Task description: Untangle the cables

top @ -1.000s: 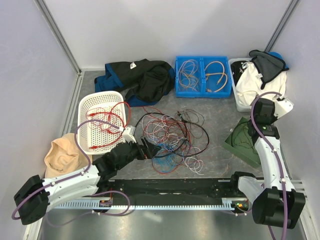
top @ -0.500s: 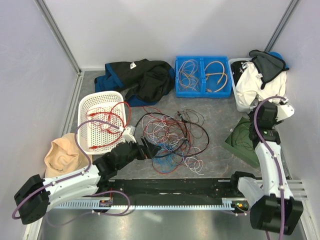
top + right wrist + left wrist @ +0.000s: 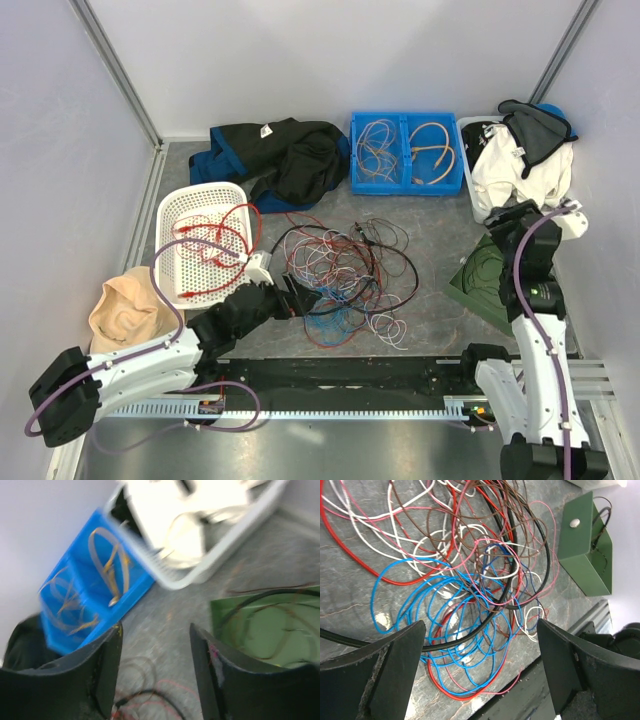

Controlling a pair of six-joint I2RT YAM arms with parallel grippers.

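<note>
The cables (image 3: 345, 272) lie as a loose tangle of red, black, white, pink, brown and blue wires on the grey table. In the left wrist view, blue loops (image 3: 455, 630) and a black cable (image 3: 470, 637) run on the table between my left gripper's (image 3: 480, 665) wide-open fingers; nothing is held. From above, that left gripper (image 3: 305, 297) sits at the tangle's near-left edge. My right gripper (image 3: 503, 222) hangs in the air at the far right, away from the tangle. The right wrist view is blurred, with the right gripper (image 3: 155, 665) open and empty.
A white basket (image 3: 172, 215) holding red cables stands at the left, with a beige cloth (image 3: 125, 310) near it. At the back are a dark jacket (image 3: 285, 160), a blue bin (image 3: 405, 185) with wires and a white bin (image 3: 482, 210) of clothing. A green box (image 3: 490, 285) lies at the right.
The right arm has risen and swung its wrist towards the tangle, and its gripper has gone from shut to open. The left arm and the cables have not moved.
</note>
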